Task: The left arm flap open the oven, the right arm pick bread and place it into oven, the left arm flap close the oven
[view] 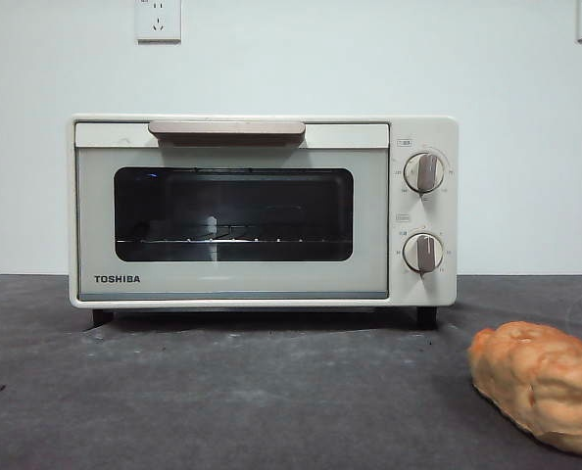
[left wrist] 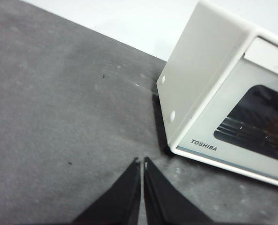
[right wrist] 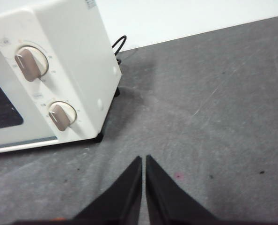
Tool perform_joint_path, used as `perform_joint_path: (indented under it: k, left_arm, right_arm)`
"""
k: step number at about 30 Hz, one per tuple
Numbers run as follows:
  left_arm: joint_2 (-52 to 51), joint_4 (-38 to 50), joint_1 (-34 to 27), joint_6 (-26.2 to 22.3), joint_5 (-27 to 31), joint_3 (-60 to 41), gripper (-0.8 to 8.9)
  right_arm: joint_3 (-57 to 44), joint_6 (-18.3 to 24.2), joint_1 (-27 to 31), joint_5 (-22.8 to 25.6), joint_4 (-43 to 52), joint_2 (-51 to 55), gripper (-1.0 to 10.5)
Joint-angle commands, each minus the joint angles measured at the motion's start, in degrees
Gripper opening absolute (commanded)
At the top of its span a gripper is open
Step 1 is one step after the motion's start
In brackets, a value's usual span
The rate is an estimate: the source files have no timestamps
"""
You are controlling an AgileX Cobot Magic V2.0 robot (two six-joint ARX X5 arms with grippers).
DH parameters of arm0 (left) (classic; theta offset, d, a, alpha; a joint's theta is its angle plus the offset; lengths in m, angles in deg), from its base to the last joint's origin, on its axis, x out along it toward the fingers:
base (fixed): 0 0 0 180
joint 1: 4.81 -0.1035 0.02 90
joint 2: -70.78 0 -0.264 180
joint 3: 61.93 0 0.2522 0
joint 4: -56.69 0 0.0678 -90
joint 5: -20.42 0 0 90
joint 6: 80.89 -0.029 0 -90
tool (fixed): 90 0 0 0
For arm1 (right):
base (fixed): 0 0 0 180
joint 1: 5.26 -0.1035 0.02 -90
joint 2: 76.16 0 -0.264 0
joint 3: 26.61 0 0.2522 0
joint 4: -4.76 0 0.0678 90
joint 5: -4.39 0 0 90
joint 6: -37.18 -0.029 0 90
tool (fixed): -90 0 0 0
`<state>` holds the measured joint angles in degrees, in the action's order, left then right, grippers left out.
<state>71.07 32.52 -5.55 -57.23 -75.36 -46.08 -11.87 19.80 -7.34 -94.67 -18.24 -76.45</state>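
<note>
nearest the front camera, the bread (view: pixel 544 385) — lumpy, golden-orange, lying on the dark table (view: pixel 222 401) in front of the oven and off past its knob end, long axis running roughly across the view, partly cut off at the edge. untouched so far.

further back, the oven (view: pixel 262 211), door shut, beige handle (view: pixel 226 129) along the top of the door, wire rack visible through the glass, two knobs (view: pixel 425 172) at one end. nothing opened yet, so judging the task at its very start.

left gripper (left wrist: pixel 142 161) hanging over bare table off the oven's logo-side front corner, jaws pressed nearly together, holding nothing. right gripper (right wrist: pixel 143 158) hovering in front of the oven's knob end, jaws likewise all but closed, empty.

key relation for the coming move — handle sits high on the door, up and across from the left gripper, long axis running along the oven's width; left arm is at that end of the oven, so probably the reach goes up and over to hook the bar. bread barely visible in the right wrist view.
</note>
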Motion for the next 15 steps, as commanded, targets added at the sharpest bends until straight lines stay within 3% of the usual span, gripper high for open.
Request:
perform_joint_path:
  k: [1,10,15]
  left_arm:
    - [-0.1,-0.7,0.0,4.7,-0.9,2.5,0.17]
    - [3.3,-5.5,0.0,5.0,-2.3,14.8,0.17]
    - [9.5,-9.8,0.0,-1.1,-5.8,23.6,0.17]
  right_arm:
    - [1.8,-5.0,0.1,-0.2,0.1,0.1,0.1]
    - [12.5,-5.1,0.1,-0.9,-2.3,-1.4,0.1]
    - [21.2,-3.0,0.1,-4.1,-7.0,-6.4,0.1]
